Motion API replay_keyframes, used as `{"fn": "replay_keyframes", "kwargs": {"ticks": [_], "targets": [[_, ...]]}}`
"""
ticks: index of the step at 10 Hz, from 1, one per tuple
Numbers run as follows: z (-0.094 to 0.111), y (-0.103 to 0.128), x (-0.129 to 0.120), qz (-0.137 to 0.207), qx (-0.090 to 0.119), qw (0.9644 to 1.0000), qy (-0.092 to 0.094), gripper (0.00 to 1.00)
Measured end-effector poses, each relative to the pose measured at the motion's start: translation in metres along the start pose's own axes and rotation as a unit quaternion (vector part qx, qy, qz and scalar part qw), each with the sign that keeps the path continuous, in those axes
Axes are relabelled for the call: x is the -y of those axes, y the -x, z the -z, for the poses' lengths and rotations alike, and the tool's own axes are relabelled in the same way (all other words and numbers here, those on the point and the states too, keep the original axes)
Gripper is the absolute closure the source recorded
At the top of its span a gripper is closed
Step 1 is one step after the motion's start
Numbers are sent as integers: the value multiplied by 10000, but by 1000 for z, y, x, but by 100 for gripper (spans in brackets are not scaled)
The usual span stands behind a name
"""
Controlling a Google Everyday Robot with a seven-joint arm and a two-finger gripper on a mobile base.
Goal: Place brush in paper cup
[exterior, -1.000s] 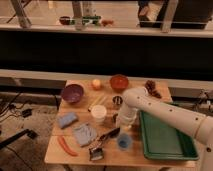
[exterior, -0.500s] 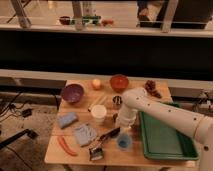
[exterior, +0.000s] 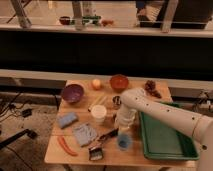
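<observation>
Purple bowl [exterior: 73, 92], orange bowl [exterior: 119, 81], green tray [exterior: 165, 142], blue cup [exterior: 124, 143] by pincer [exterior: 123, 130]

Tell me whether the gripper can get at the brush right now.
Probably yes: the gripper sits at the brush's handle end, nothing lying over it, though the blue cup stands close by.

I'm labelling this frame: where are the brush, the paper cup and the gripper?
brush [exterior: 106, 137]: camera view, middle of its black handle.
paper cup [exterior: 98, 116]: camera view, its off-white side wall.
gripper [exterior: 121, 131]: camera view, its lower end, just above the small blue cup [exterior: 124, 143].
</observation>
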Motion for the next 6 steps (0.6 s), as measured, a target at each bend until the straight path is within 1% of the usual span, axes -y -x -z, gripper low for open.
{"fn": "replay_keyframes", "kwargs": {"ticks": [1,4,6], "targets": [[1,1,1,11,10,10000,-8,85],[2,0,2,7,28,10000,-27,85],[14,1,4,-5,43,9999,-124,85]]}}
